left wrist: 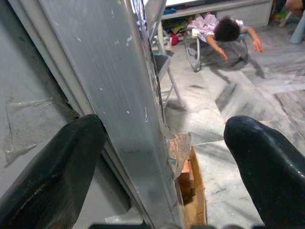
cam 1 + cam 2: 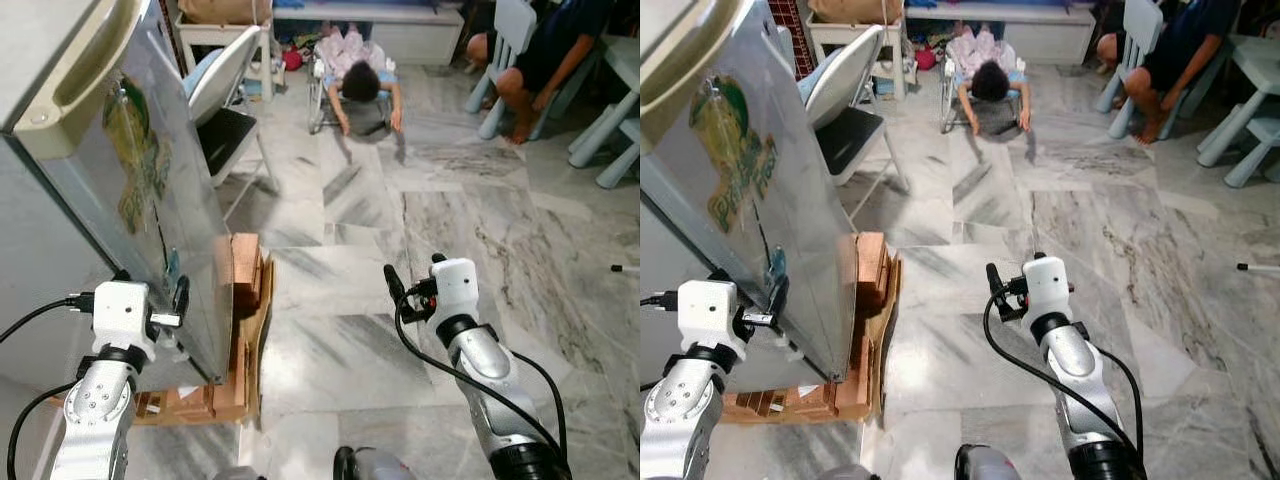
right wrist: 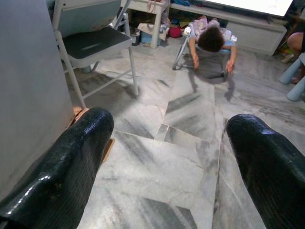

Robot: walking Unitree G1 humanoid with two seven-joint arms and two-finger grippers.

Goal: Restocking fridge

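The fridge's silver door [image 2: 150, 200], with a green sticker [image 2: 135, 160] on it, stands shut at my left; the grey fridge body [image 2: 40, 250] is behind it. My left gripper [image 2: 160, 300] is open at the door's lower free edge. In the left wrist view the door edge [image 1: 128, 119] runs between its two black fingers [image 1: 52, 167]; whether they touch it I cannot tell. My right gripper [image 2: 415, 275] hangs open over the marble floor, holding nothing, as the right wrist view [image 3: 167, 133] also shows.
The fridge rests on a wooden pallet with bricks [image 2: 245, 290]. A folding chair [image 2: 225, 100] stands just beyond the door. One person lies across a small seat [image 2: 360, 85] ahead; another sits at the far right [image 2: 540, 60] among pale blue chairs [image 2: 620, 130]. Marble floor [image 2: 400, 210] lies open ahead.
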